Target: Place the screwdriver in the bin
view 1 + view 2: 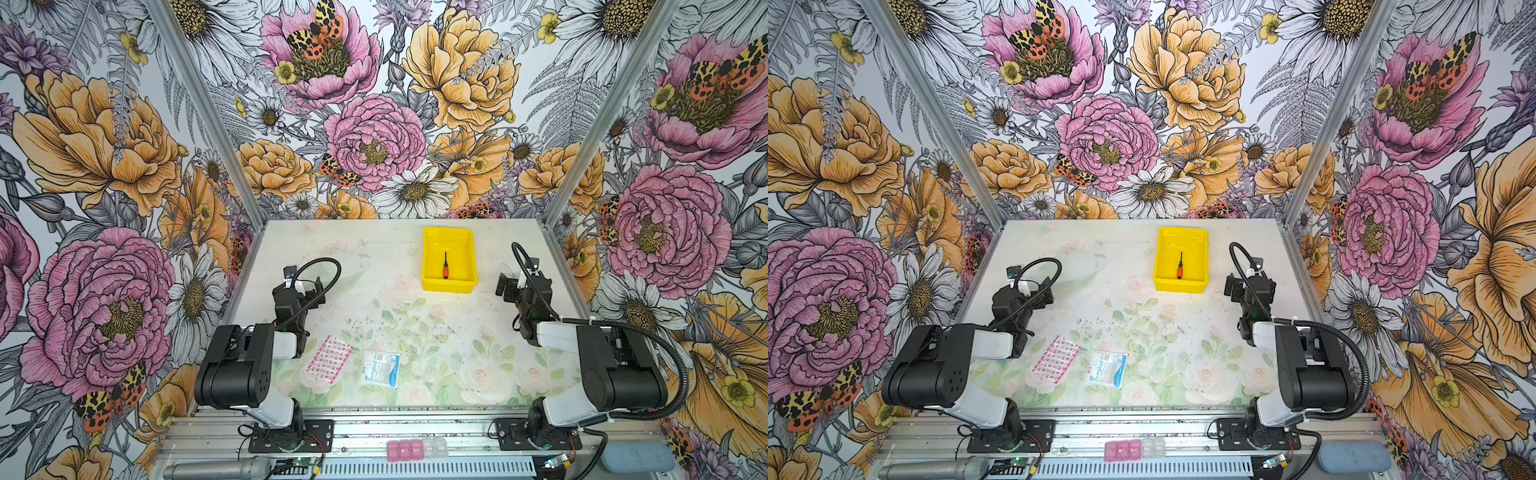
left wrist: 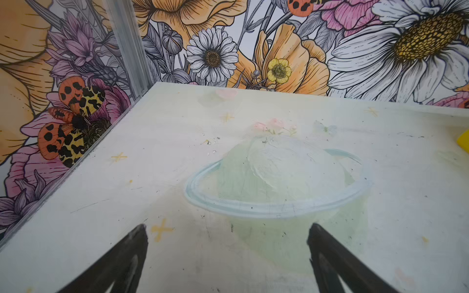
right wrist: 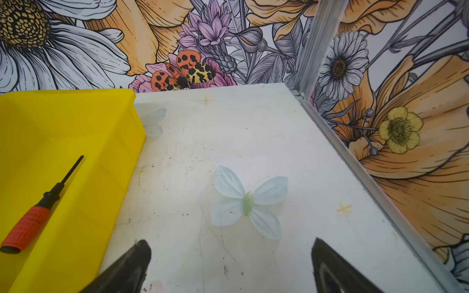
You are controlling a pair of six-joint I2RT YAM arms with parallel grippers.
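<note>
Screwdriver (image 1: 445, 269) lies flat on the floor of the yellow bin (image 1: 449, 287), which stands far and right of centre on the counter (image 1: 374, 266); both top views show the shaft pointing far and the handle near. Left wrist view: left hand (image 2: 227, 228) open and empty over bare counter, well apart from the bin. Right wrist view: right hand (image 3: 231, 244) open and empty, near the bin's right wall, not touching. The placing looks complete. Any withdrawal should lift clear of that wall rather than sweep past it.
</note>
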